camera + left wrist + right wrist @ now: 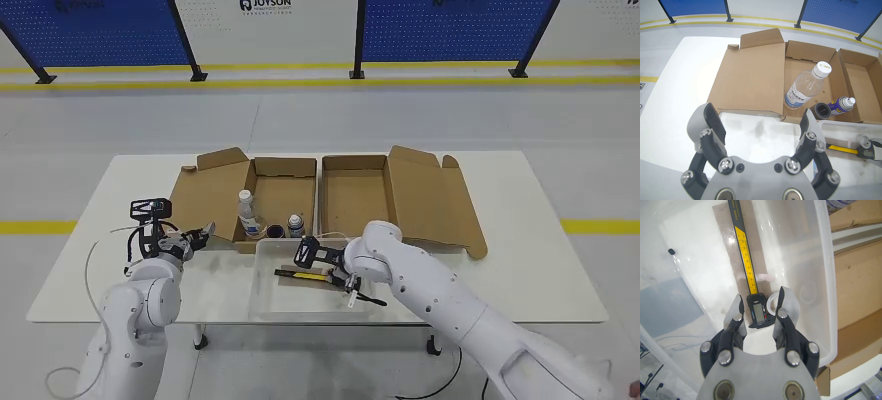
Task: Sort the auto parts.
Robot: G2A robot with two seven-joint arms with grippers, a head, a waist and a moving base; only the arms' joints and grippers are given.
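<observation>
A digital caliper (745, 256) with a yellow scale lies in the clear plastic bin (826, 275), also seen as the caliper (305, 275). My right gripper (761, 302) is low inside the bin, partly closed, its fingers gripping the caliper's display head. A white ring (771, 303) lies against the head. My left gripper (759, 117) hangs open and empty over bare table in front of the left cardboard box (751, 75). That box holds a water bottle (806, 89), a blue spray can (840, 105) and a dark cylinder (822, 110).
A second cardboard box (355, 195) sits open to the right of the first, with its flap (440, 200) propped at an angle. A small black piece (671, 251) rests on the bin floor. Blue barrier panels stand on the floor behind the table.
</observation>
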